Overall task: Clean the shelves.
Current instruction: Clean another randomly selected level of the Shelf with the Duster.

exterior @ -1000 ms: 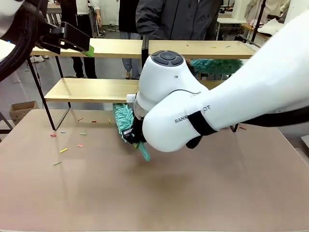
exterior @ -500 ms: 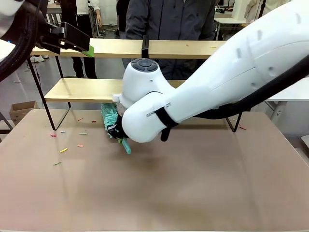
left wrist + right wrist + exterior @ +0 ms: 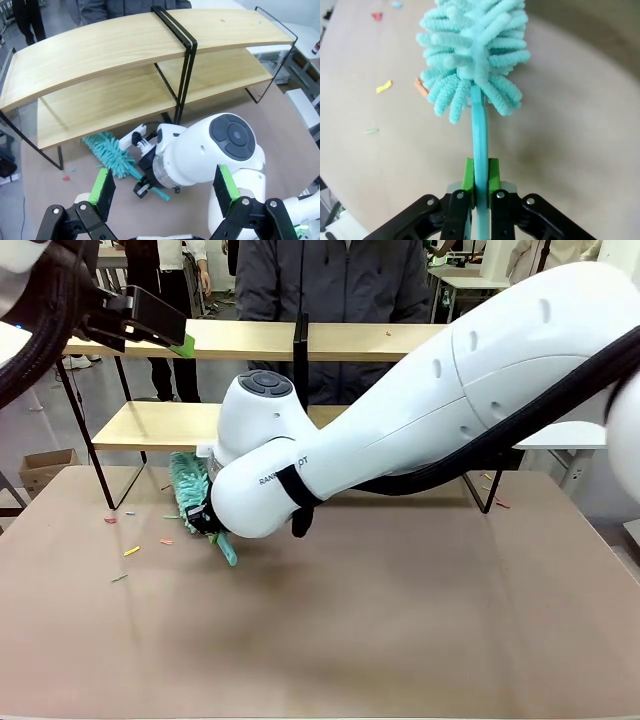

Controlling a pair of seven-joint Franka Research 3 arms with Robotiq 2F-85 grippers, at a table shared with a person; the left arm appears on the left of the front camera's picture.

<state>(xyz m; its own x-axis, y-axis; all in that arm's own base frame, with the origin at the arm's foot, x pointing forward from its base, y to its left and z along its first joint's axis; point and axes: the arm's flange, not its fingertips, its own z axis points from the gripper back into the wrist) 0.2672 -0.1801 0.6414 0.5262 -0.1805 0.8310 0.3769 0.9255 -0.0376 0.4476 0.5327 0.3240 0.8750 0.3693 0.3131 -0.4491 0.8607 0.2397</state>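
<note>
One duster (image 3: 472,55), two shelves (image 3: 240,338), perhaps eight scraps (image 3: 131,551) on table (image 3: 400,620).

My front camera sits fixed and high at the near edge of the counter (image 3: 400,640). It faces 12 o'clock across it to the shelves (image 3: 250,340) and a person (image 3: 330,280) behind them, and the right arm (image 3: 450,400) crowds in close from 3 o'clock. My left wrist camera hangs high and well back, tilted down past the left gripper (image 3: 162,175) at 6 o'clock onto both shelf boards. My right wrist camera is very near, looking along the right gripper (image 3: 480,175) at the duster (image 3: 475,55) and the counter. All three views share that duster; front and left wrist also share the shelves.
</note>
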